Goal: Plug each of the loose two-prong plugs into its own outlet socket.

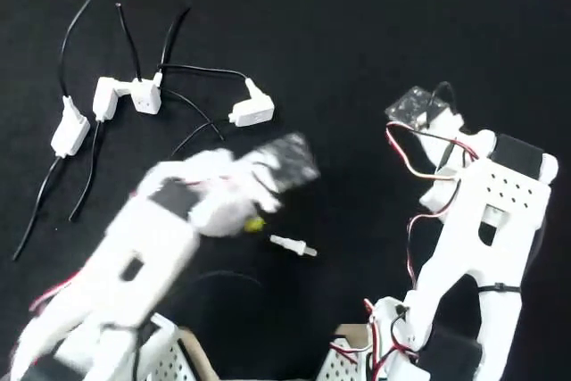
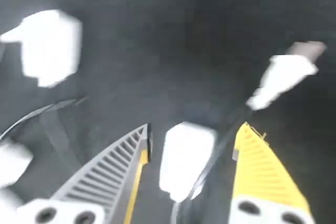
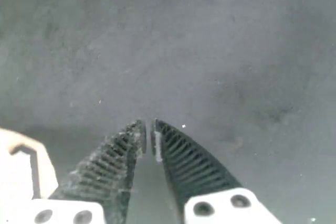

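— What is the left gripper (image 2: 195, 127) doing?

— It is holding its fingers (image 2: 260, 171) wide apart, one grey and one yellow. A white plug body (image 2: 186, 161) is sitting in the gap between them. Dark table (image 2: 173, 51) is showing on either side of it, so neither finger is pressing on it. I cannot tell which plug it is in the high view.

— And the right gripper (image 3: 149, 127)?

— Its black tips are meeting, gripping nothing, and it is hanging over bare table.

— Where are the task's pieces lying?

— I am taking the socket block (image 1: 144, 95) as the mark. A white plug (image 1: 105, 97) is sitting against its left side, and a white connector (image 1: 70, 127) is lying further left, apart from it. A black cord (image 1: 201, 69) is running rightward from the block to a white piece (image 1: 252, 112). A small loose plug (image 1: 294, 245) is lying well to the block's right and nearer the arm bases, touching nothing.

— And the arms?

— The left arm (image 1: 152, 247) is reaching over the table on the base side of the block. The right arm (image 1: 482, 211) is standing far to the block's right.

— Any writing?

— Any print is too small to read.
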Controlling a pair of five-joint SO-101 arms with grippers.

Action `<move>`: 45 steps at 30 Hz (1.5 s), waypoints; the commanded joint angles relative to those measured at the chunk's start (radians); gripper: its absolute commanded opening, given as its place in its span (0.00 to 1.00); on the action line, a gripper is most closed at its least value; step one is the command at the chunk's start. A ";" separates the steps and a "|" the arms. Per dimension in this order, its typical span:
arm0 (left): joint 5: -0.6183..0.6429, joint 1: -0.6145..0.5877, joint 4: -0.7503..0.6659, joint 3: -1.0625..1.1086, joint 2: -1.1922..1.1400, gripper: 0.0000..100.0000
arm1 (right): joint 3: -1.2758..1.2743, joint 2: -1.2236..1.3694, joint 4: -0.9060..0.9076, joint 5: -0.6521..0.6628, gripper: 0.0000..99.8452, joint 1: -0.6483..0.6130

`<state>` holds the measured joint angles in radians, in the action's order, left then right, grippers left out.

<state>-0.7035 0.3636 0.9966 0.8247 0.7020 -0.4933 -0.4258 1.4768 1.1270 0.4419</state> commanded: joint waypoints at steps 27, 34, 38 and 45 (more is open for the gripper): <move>0.055 -0.819 0.164 0.812 1.120 0.26 | -0.036 0.242 0.081 -0.308 0.15 -1.209; 0.137 -0.889 0.077 0.857 1.120 0.26 | 0.213 0.552 0.080 -0.473 0.15 -1.209; 0.135 -0.889 0.063 0.871 1.120 0.26 | 0.219 0.605 0.084 -0.519 0.15 -1.208; 0.135 -0.888 0.063 0.874 1.120 0.26 | 0.203 0.619 0.084 -0.514 0.15 -1.097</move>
<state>-0.5792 -0.5155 1.0794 1.6794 1.8174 -0.3230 0.1895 1.5597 0.6068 -0.7426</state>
